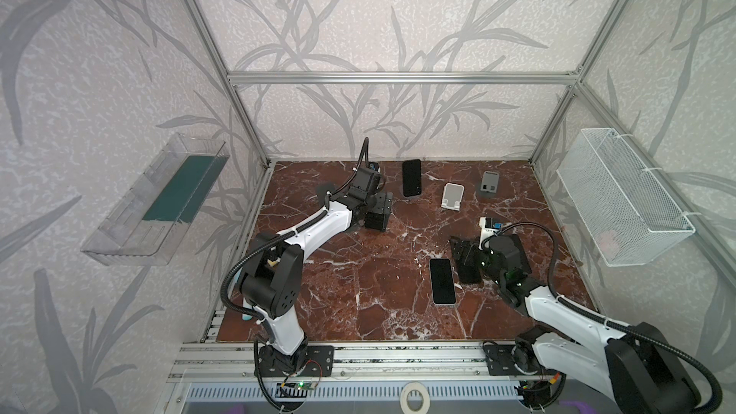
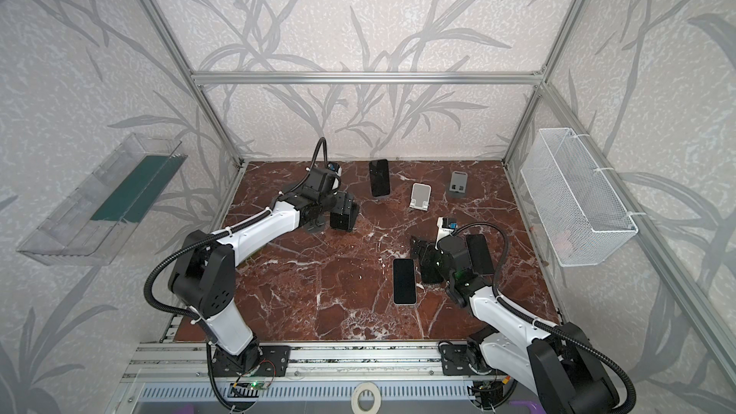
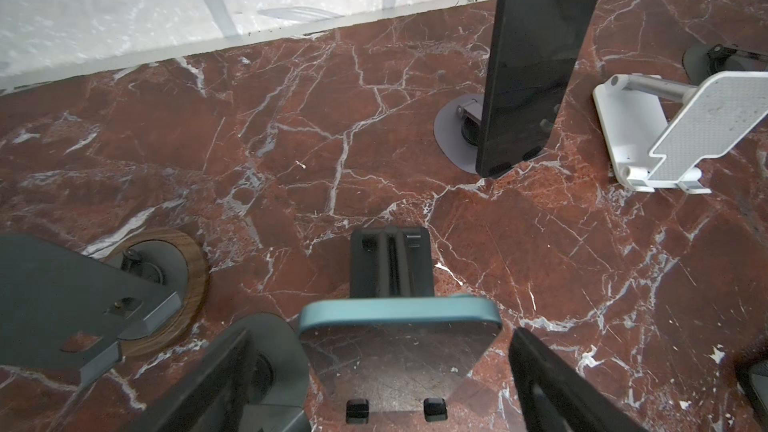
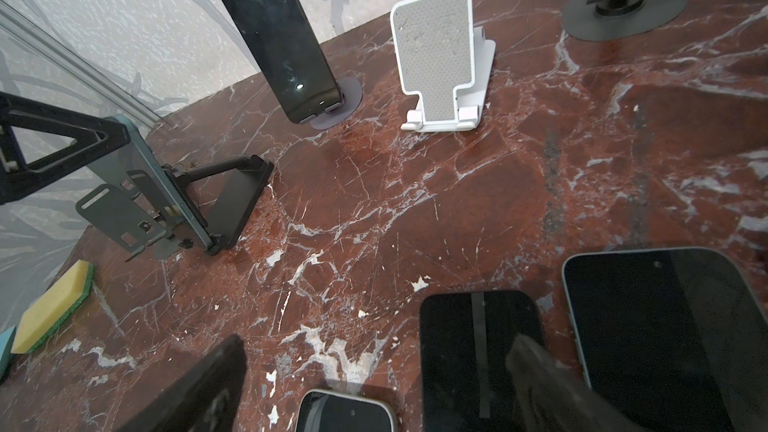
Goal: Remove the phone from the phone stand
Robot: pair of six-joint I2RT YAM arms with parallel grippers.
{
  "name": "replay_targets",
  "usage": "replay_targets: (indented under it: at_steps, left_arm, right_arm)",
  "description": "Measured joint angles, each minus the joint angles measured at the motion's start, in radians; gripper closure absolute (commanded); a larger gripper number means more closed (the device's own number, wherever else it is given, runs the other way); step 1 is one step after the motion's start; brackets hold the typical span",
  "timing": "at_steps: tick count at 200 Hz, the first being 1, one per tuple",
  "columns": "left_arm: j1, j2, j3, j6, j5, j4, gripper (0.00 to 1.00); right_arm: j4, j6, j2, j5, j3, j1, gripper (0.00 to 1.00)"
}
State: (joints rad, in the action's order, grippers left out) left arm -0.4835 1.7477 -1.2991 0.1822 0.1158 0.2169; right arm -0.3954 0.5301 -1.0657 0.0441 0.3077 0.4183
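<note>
Teal phone [image 3: 399, 363] in a stand [image 3: 390, 263] on a counter [image 3: 291, 139].
Left hand [image 3: 380, 338] gapes astride it; right hand [image 4: 376, 351] open, empty.

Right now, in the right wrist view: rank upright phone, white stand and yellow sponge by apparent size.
Largest: the upright phone and the white stand, about alike, so unranked.
Smallest: the yellow sponge.

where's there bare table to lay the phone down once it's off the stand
Bare table lies centre-front, between the left arm and the white-rimmed phone. Crowded: the back row around the white stand, and flat phones front right.
</note>
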Motion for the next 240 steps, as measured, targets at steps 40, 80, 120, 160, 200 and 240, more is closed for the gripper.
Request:
replay_targets:
  at_steps: [40, 80, 120, 160, 200, 240]
  left_arm:
    - [-0.001, 0.009, -0.004, 0.014, -0.002, -0.015, 0.10]
    - [-0.003, 0.038, -0.013, 0.040, -0.012, -0.012, 0.15]
    - [-0.006, 0.040, -0.013, 0.056, -0.007, -0.012, 0.21]
    - [-0.007, 0.040, -0.013, 0.062, -0.003, -0.018, 0.23]
    - [-0.007, 0.042, -0.013, 0.068, 0.000, -0.024, 0.22]
    - [-0.009, 0.050, -0.013, 0.087, 0.007, -0.038, 0.20]
  right_arm:
    - [0.000, 0.001, 0.000, -0.001, 0.000, 0.000, 0.02]
    - [0.000, 0.004, 0.000, -0.002, 0.000, 0.000, 0.02]
    - [0.004, 0.005, 0.000, -0.005, 0.002, 0.000, 0.02]
    - [0.005, 0.005, 0.000, -0.008, 0.003, 0.000, 0.02]
    - [0.005, 0.005, 0.000, -0.007, 0.003, 0.000, 0.02]
    - [0.007, 0.009, 0.000, -0.007, 0.003, 0.000, 0.02]
